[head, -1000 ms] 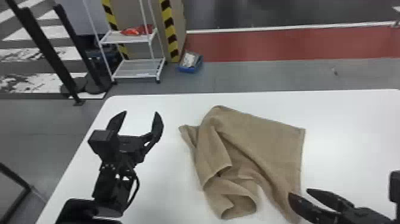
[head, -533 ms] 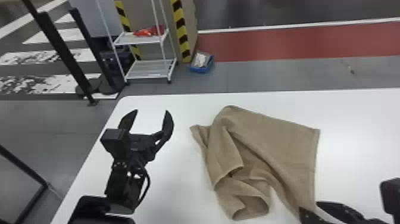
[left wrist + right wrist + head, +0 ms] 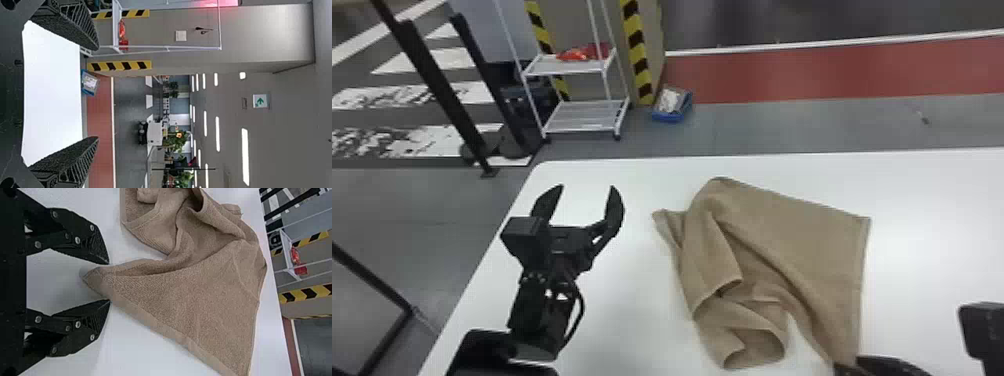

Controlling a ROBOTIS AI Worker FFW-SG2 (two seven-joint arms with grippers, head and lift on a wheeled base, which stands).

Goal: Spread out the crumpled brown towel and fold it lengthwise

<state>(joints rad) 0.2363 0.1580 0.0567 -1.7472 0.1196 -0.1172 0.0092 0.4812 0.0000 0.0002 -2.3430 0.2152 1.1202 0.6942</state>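
1. While the left gripper (image 3: 587,187) stands open above the white table (image 3: 632,320), its two fingers well apart with nothing between them, the brown towel (image 3: 802,230) lies on the tabletop between the two arms.
2. The towel is partly crumpled: loose folds bunch on its left and near side, and a smoother panel extends to the right.
3. The right gripper (image 3: 877,364), at the near edge of the head view, is open, its fingers parted around a towel corner, unclamped.
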